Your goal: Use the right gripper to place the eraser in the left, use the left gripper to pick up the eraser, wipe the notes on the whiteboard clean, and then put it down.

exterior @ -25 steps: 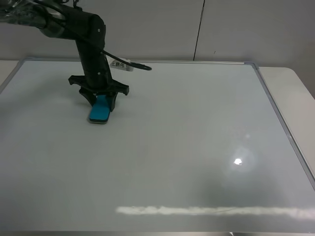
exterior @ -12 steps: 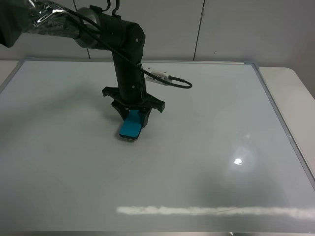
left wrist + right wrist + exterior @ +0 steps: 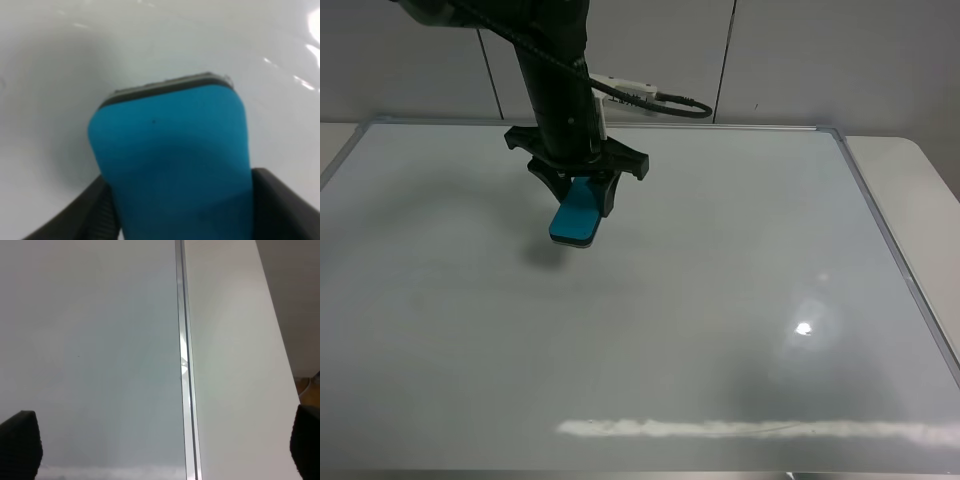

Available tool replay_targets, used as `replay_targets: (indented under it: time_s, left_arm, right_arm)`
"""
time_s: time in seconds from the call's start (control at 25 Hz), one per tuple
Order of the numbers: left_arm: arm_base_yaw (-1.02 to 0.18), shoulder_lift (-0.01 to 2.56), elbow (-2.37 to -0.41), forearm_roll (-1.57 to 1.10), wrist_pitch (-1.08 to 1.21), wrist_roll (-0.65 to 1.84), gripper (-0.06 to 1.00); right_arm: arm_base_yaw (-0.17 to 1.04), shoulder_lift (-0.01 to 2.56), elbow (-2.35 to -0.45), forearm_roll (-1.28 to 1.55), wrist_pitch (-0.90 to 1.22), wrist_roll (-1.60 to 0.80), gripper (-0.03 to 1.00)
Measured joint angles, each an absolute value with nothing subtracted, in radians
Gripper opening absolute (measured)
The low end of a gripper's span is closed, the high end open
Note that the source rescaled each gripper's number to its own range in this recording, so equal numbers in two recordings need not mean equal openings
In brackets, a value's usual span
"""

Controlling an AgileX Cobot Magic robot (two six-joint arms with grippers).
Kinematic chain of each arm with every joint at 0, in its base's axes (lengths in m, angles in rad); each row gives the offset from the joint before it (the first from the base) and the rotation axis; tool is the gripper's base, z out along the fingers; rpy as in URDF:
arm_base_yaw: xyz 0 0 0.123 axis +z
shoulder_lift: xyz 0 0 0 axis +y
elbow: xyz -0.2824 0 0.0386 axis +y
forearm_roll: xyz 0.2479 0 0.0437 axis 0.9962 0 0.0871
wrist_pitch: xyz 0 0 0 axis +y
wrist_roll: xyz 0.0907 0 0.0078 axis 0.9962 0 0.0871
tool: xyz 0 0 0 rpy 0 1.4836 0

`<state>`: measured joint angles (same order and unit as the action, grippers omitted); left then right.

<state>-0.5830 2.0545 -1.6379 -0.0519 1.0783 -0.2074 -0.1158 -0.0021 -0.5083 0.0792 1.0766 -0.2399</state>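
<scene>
in the upper left of the high view, the left gripper point(image 3: 578, 200) clamps the eraser point(image 3: 575, 217) just above the whiteboard point(image 3: 720, 300), casting a shadow. the right gripper's point(image 3: 160, 440) fingertips point(image 3: 17, 442) stand wide apart over the board's edge.

Eraser point(image 3: 172, 165) near end cut off by frame edge

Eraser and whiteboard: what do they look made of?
Eraser: matte teal body, probably plastic or foam, over a thin dark base, likely felt. Whiteboard: glossy white coated surface, shown by sharp light reflections; its thin silver-grey frame looks like metal.
</scene>
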Motion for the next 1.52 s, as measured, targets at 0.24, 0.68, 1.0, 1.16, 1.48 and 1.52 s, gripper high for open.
replay_targets:
  time_s: [0.24, 0.68, 1.0, 1.16, 1.48, 1.52]
  left_arm:
    - [-0.545, 1.969, -1.433, -0.057, 0.969, -0.242, 0.0]
    - [-0.511, 1.945, -1.26, -0.058, 0.814, -0.296, 0.0]
    - [-0.511, 1.945, -1.26, -0.058, 0.797, -0.256, 0.21]
    - [-0.511, 1.945, -1.26, -0.058, 0.797, -0.248, 0.73]
    - [-0.511, 1.945, -1.26, -0.058, 0.797, -0.243, 0.88]
    - [-0.511, 1.945, -1.26, -0.058, 0.797, -0.243, 0.88]
  right_arm:
    - [-0.116, -0.002, -0.508, 0.079, 1.077, -0.24, 1.0]
    - [-0.116, -0.002, -0.508, 0.079, 1.077, -0.24, 1.0]
    - [-0.116, -0.002, -0.508, 0.079, 1.077, -0.24, 1.0]
    - [-0.116, -0.002, -0.508, 0.079, 1.077, -0.24, 1.0]
    - [-0.116, -0.002, -0.508, 0.079, 1.077, -0.24, 1.0]
    - [-0.116, -0.002, -0.508, 0.079, 1.077, -0.24, 1.0]
